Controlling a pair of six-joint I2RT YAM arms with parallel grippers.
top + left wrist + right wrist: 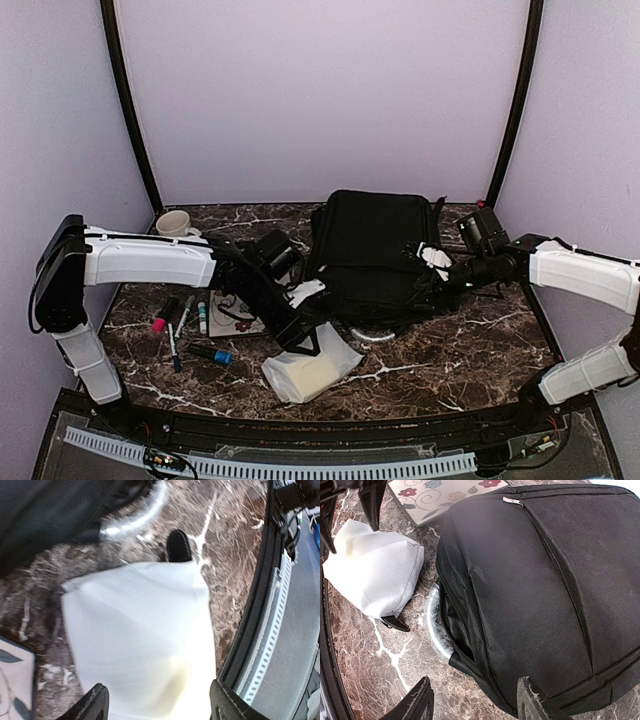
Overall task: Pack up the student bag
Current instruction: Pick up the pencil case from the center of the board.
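Top view: student bag [368, 250] lies flat on the table [470, 360], just past centre twd 1 o'clock, grey-white loop handle [376, 336] poking out at its 6 o'clock edge. White pouch [310, 370] sits at 7 o'clock of the bag, near but apart from it.

Left pincer [160, 707] is over the pouch w/ jaws spread wide. The fingers [95, 705] straddle the pouch end and nothing is pinched; the pouch rests on the table. Right pincer [475, 700] hovers at the bag's 3 o'clock side, jaws apart, empty, w/ the bag's corner and bare table beneath.

Other bits wait at 8–9 o'clock of the bag: floral notebook [235, 315], markers [185, 318], and a mug [175, 222] at 10 o'clock.

Step in hand, prob: getting the pouch into the bag. Packing looks early, since most items are outside. In the right wrist view the zip at the bag's near corner looks parted, but I can't tell how wide.

Next move calls for: left pincer closing on the pouch's fabric, which is soft, so it needs a deep bite or it'll slip. Right pincer should catch the bag's lip by the zip and lift it to hold the mouth open. Then the pouch goes in twd 1 o'clock, clear of the loop handle.
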